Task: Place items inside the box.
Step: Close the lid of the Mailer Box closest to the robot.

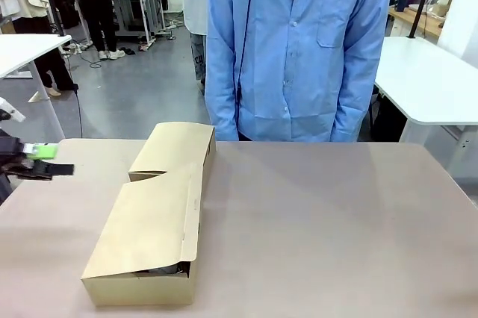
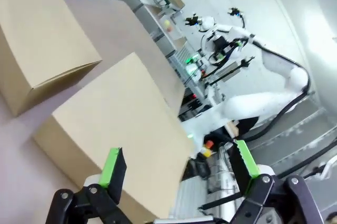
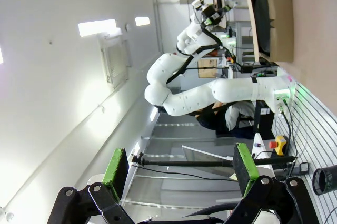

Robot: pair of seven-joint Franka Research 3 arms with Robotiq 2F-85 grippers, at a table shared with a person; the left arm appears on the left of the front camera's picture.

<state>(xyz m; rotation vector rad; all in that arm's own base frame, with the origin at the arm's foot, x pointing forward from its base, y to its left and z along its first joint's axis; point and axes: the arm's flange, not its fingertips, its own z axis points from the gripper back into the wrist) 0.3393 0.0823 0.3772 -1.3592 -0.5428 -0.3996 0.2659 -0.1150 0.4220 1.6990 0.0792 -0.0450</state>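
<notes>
Two brown cardboard boxes lie one behind the other on the table left of centre, their lid flaps folded down over them. The items are hidden inside. In the gap under the lid of the near box there is a dark sliver point(image 1: 166, 268), and I cannot tell what it is. My left gripper point(image 1: 46, 161) hovers at the table's left edge, apart from the boxes. In the left wrist view the left gripper point(image 2: 179, 163) is open with nothing in it, and the boxes lie beyond its fingers. My right gripper point(image 3: 180, 163) is open and empty and points off the table, with the boxes point(image 3: 279, 24) far off.
A person in a blue shirt point(image 1: 299, 49) stands at the far edge of the table, no hands over it. The brown tabletop point(image 1: 336, 228) stretches bare to the right of the boxes. White tables point(image 1: 426, 79) stand behind on both sides.
</notes>
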